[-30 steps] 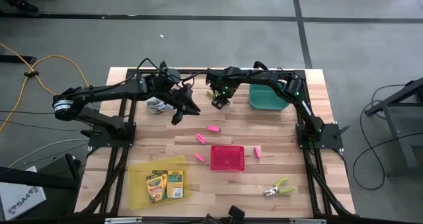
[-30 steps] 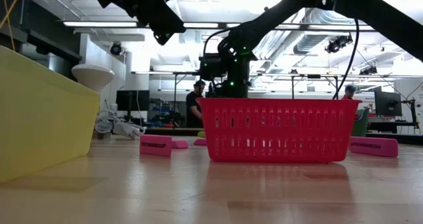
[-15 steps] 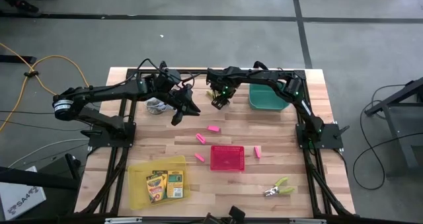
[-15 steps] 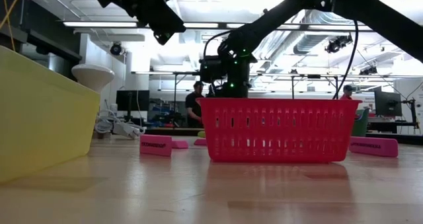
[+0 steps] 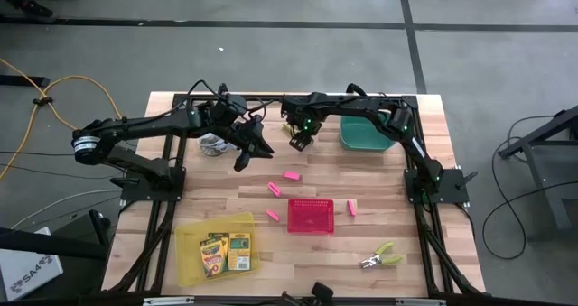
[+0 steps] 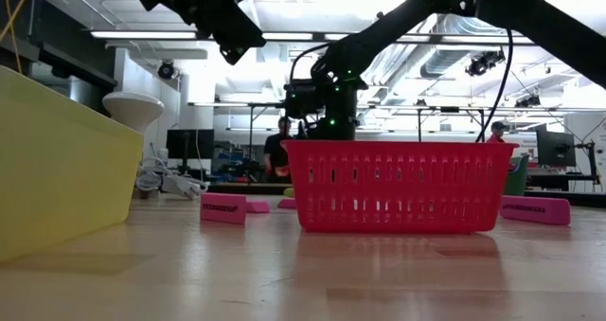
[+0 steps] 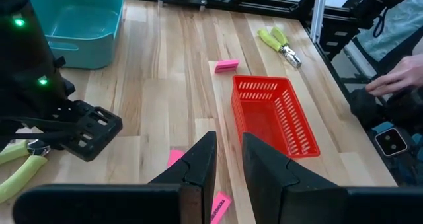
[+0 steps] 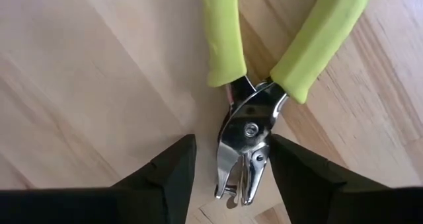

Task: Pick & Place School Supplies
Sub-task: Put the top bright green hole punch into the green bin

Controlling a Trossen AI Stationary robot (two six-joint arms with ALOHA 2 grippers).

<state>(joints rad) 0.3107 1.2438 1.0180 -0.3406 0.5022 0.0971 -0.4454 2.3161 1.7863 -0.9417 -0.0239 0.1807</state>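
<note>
My right gripper [image 5: 296, 143] hangs low over the table's far middle, open. Its fingers stand on either side of the metal head [image 8: 246, 128] of a lime-green-handled tool [image 5: 288, 128] that lies flat on the wood. I see no touch. My left gripper [image 5: 242, 162] is slightly open and empty, raised above the table left of it. Several pink erasers [image 5: 292, 174] lie around a red basket [image 5: 311, 215]. Two crayon boxes [image 5: 226, 250] lie in the yellow tray [image 5: 190, 252]. A second lime-handled tool [image 5: 379, 255] lies near the front right.
A teal tray [image 5: 366, 133] stands at the far right, close to my right arm. A white round object with a cable [image 5: 212, 143] sits at the far left under my left arm. A person's hand [image 7: 396, 78] shows beyond the table's edge.
</note>
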